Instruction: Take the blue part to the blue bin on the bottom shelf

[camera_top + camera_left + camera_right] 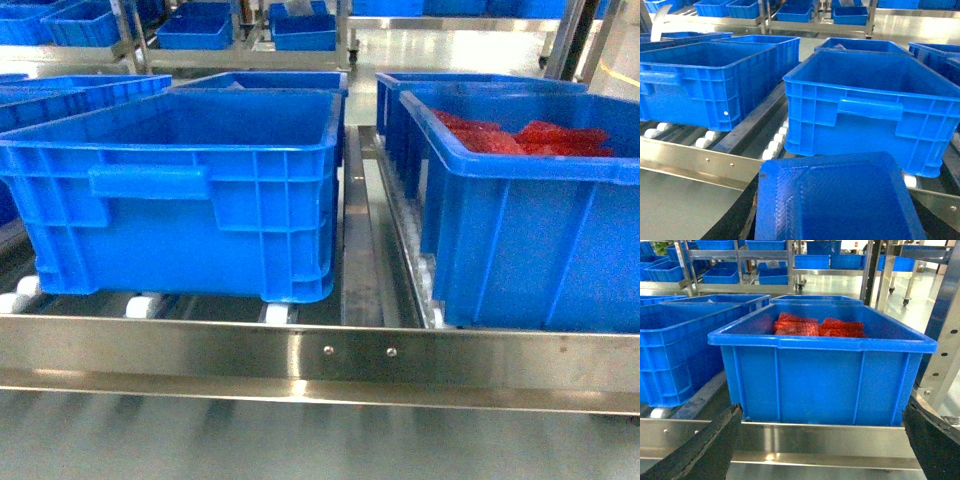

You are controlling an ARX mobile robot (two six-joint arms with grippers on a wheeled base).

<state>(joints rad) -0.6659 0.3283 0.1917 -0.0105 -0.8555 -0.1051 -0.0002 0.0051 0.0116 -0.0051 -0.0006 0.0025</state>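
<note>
In the left wrist view a bright blue, squarish blue part (pixel 840 192) with a textured face fills the bottom of the frame. My left gripper (pixel 837 217) is shut on it, and only black finger edges (pixel 737 215) show beside it. Just beyond stands the blue bin (pixel 865 100), open-topped, on the bottom shelf's rollers. The head view shows the same blue bin (pixel 180 190) behind the steel front rail (pixel 330 355), with no gripper in sight. My right gripper (pixel 821 412) is open, its black fingers (pixel 695 450) wide apart before the crate with red parts (pixel 825 370).
The crate with red parts (pixel 530 200) stands right of the blue bin, with a steel divider (pixel 360 240) between them. Another blue crate (pixel 700 80) stands to the left, and more crates sit behind. A steel upright (pixel 945 350) rises at the right.
</note>
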